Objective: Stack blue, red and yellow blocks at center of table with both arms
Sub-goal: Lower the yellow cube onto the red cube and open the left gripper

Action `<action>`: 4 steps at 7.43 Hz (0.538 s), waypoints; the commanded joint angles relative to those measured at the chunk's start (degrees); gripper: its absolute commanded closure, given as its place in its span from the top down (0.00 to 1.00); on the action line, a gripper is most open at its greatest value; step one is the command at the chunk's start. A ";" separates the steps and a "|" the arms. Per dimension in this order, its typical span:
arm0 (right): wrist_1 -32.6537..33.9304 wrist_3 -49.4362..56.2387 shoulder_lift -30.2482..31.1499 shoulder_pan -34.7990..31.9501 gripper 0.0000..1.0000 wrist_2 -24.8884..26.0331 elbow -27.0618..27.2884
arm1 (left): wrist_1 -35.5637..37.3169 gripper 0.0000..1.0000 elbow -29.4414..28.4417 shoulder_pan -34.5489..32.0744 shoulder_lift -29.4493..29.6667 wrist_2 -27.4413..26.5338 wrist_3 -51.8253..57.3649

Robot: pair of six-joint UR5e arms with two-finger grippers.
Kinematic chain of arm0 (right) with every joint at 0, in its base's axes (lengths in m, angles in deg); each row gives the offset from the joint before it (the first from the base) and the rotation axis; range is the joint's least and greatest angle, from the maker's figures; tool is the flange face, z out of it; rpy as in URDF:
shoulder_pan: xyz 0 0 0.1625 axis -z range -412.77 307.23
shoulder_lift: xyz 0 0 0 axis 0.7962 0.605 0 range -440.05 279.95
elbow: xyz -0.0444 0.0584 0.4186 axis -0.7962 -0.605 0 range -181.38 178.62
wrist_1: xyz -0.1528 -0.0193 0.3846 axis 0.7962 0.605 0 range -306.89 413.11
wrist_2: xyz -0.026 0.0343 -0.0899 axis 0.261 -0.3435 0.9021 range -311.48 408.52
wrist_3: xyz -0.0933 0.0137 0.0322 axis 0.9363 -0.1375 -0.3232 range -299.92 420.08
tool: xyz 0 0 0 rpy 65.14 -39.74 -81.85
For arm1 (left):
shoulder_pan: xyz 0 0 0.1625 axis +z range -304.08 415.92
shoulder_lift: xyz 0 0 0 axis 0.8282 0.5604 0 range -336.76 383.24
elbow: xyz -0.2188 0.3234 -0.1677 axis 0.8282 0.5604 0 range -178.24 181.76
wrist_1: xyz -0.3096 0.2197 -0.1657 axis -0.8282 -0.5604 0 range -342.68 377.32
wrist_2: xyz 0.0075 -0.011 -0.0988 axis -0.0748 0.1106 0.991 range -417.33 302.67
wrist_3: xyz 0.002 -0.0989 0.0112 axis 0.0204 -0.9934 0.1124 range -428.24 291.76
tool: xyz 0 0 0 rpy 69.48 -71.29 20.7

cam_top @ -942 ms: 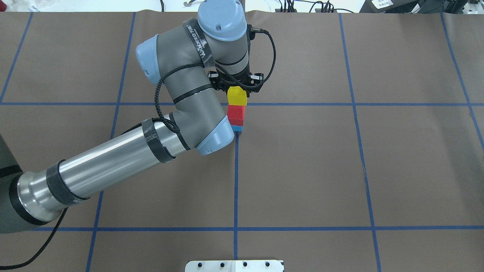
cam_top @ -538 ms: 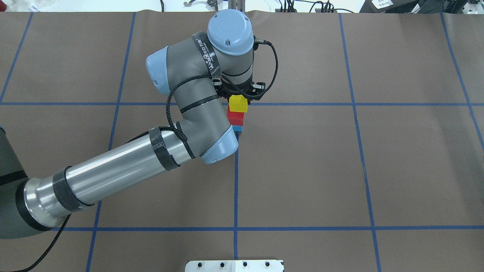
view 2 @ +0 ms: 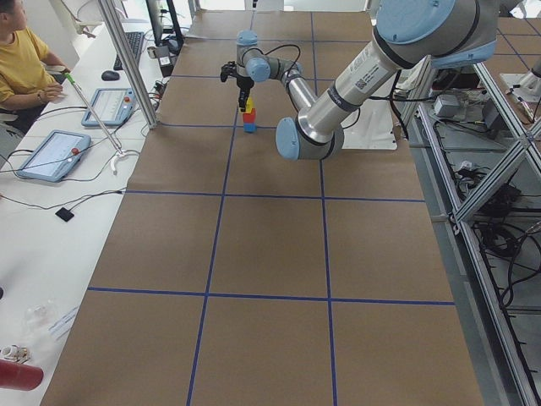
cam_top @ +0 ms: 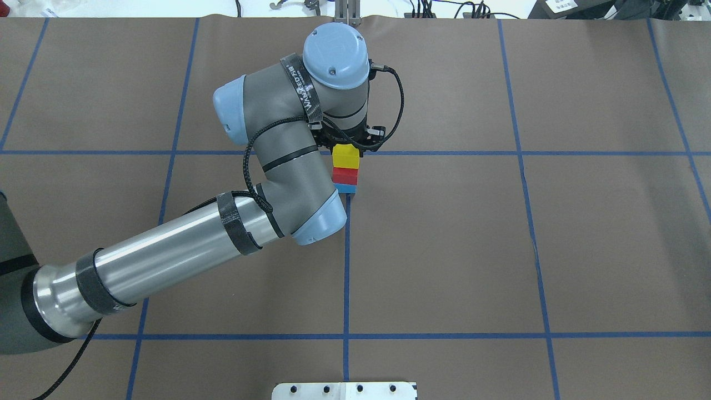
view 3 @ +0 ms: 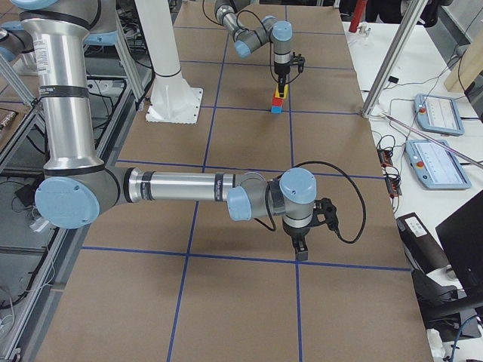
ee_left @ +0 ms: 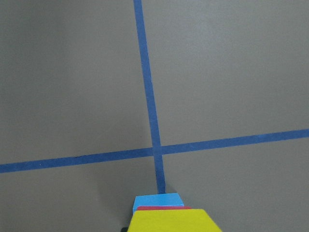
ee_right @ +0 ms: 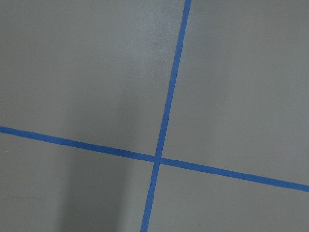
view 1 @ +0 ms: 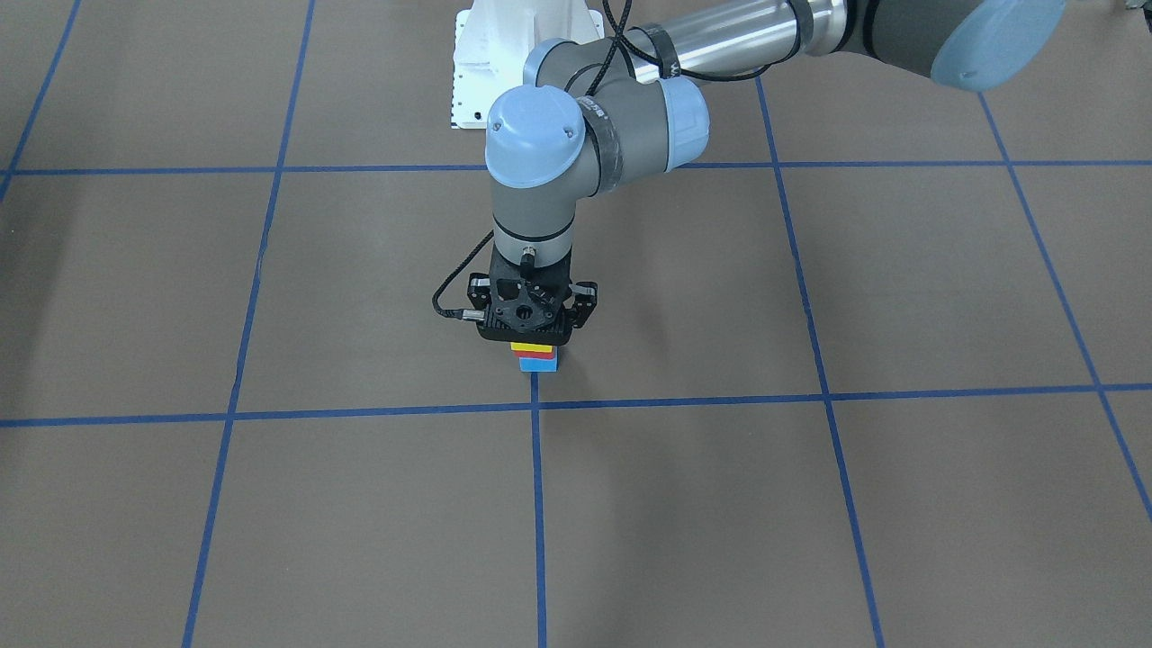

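Yellow blk lowered, stack axis vert.

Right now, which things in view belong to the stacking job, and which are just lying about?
Job: yellow block, red block, blue block, stacked; left gripper on the yellow block; right gripper away from the stack.
Lying about: tablets on side bench, white base plate.

No legible txt; white lettering on black strap round left arm too blurry to read.
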 commanded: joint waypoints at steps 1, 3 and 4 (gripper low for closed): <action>0.00 0.09 0.06 0.00 1.00 -0.02 0.00 | 0.01 0.00 0.11 0.00 -0.11 -0.06 1.04; 0.00 0.09 0.06 -0.08 1.00 -0.02 0.00 | 0.01 0.08 0.29 0.09 -0.11 -0.06 2.01; 0.00 0.09 0.15 -0.08 1.00 -0.02 0.00 | 0.10 0.10 0.29 0.09 -0.11 -0.06 4.89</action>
